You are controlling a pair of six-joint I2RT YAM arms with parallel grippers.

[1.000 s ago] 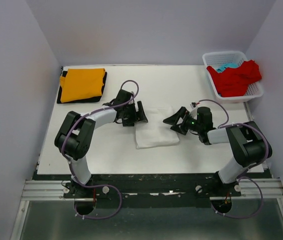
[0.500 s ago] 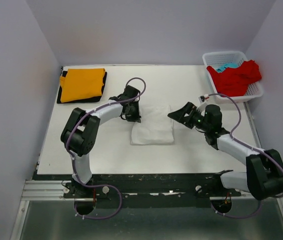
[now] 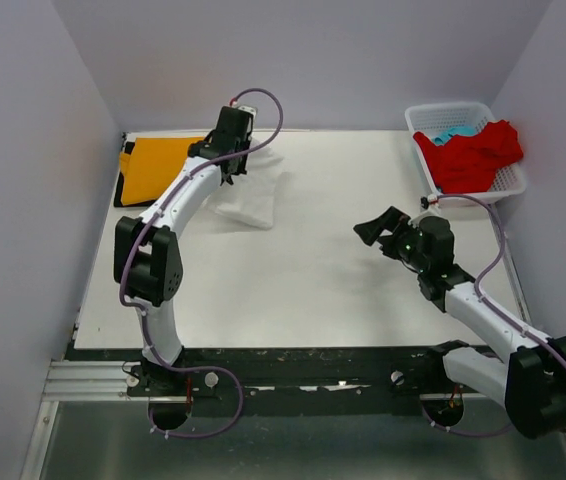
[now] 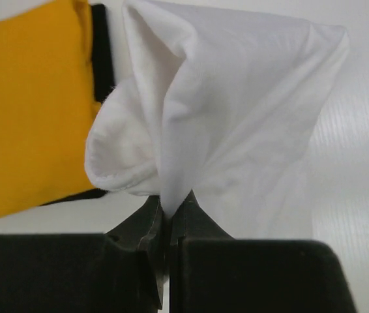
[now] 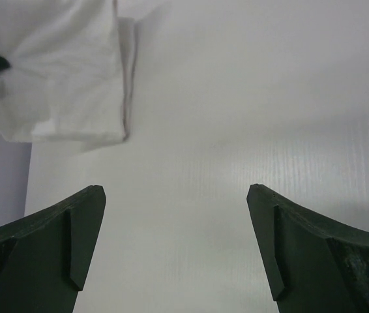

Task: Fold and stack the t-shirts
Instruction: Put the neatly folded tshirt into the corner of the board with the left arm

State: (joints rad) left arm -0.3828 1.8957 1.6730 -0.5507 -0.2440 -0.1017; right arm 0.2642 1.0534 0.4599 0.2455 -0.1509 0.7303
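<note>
White table (image 3: 313,290), orange t-shirt (image 3: 155,170) on black t-shirt (image 4: 102,59) far left, basket (image 3: 445,106) far right

Left arm (image 3: 185,195): white links, black joints.
Right arm (image 3: 483,313): same colours.
Cables (image 3: 275,100): purple, looped along each arm.
Gripper fingers (image 5: 302,248): matte black wedges.

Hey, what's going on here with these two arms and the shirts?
The left gripper is pinched shut on the folded white shirt, right beside the folded orange shirt at the far left; it is not yet on that stack. The right gripper is open and holds nothing, over the table. A red shirt and a light blue one lie crumpled in the basket.
</note>
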